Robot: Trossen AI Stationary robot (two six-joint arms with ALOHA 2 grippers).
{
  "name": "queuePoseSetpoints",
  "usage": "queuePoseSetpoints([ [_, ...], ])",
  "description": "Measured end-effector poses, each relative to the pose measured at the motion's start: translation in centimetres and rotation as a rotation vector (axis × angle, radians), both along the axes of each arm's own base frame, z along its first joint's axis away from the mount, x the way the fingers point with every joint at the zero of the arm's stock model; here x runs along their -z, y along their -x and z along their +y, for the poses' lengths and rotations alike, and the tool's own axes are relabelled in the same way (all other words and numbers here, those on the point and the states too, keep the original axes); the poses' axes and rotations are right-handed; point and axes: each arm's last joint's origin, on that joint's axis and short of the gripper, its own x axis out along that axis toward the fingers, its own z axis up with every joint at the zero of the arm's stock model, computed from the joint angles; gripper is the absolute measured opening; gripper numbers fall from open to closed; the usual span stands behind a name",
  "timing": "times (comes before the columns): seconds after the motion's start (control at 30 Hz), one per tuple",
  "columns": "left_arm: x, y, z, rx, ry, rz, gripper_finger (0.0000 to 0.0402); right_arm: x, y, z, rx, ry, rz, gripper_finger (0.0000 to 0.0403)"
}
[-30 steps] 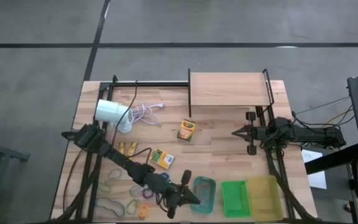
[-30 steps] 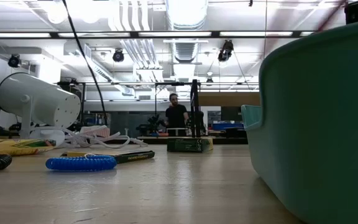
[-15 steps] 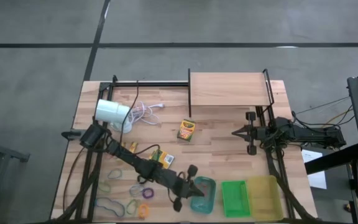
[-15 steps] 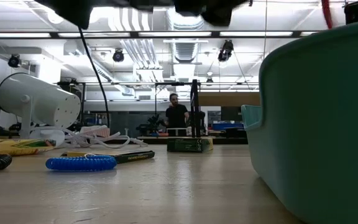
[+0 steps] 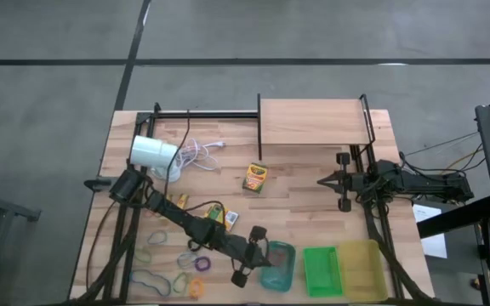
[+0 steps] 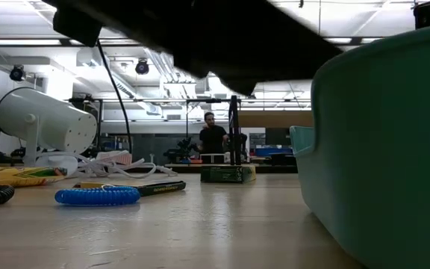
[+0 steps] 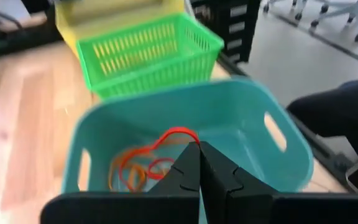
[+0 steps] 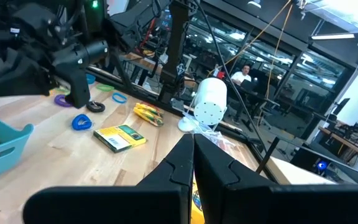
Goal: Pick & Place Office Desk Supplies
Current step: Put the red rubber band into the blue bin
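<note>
Left gripper point(image 5: 266, 257), fingers pressed together on a red loop point(image 7: 166, 140), hangs over the teal tray point(image 5: 286, 276) at the tabletop's front edge in the high view; the loop itself cannot be made out there. Right gripper point(image 5: 323, 180) rests closed and empty near the right edge. One crayon box point(image 5: 255, 177) lies mid-table; a second point(image 5: 220, 217) is partly covered by the left arm. Loose loops point(image 5: 156, 255) lie by the front left corner.

Low view: the left arm is only a dark blur overhead. A blue loop point(image 6: 97, 196) lies on the tabletop; the teal tray wall cuts off everything to the right.

Left wrist view: orange loops point(image 7: 132, 171) lie inside the teal tray, a green tray point(image 7: 148, 53) beyond.

Right wrist view: closed fingers point(image 8: 179, 168) hide part of a crayon box.
</note>
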Motion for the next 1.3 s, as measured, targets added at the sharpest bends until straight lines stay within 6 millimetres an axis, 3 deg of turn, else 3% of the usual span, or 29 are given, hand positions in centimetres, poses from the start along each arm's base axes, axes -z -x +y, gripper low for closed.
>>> queuePoseSetpoints([
  [0.4, 0.7, 0.2, 0.5, -0.036, 0.024, 0.094, 0.0005, 0.0, 0.0, 0.0, 0.0, 0.0, 0.0, 0.0008],
  [0.93, 0.7, 0.1, 0.6, -0.047, 0.037, 0.099, 0.0167, 0.0, 0.0, 0.0, 0.0, 0.0, 0.0, 0.0008],
  [1.1, 0.6, 0.1, 0.6, -0.069, 0.071, 0.112, 0.0189, 0.0, 0.0, 0.0, 0.0, 0.0, 0.0, 0.0008],
  [1.3, -0.6, 0.4, 0.2, -0.083, 0.109, 0.096, 0.0184, 0.0, 0.0, 0.0, 0.0, 0.0, 0.0, 0.0008],
])
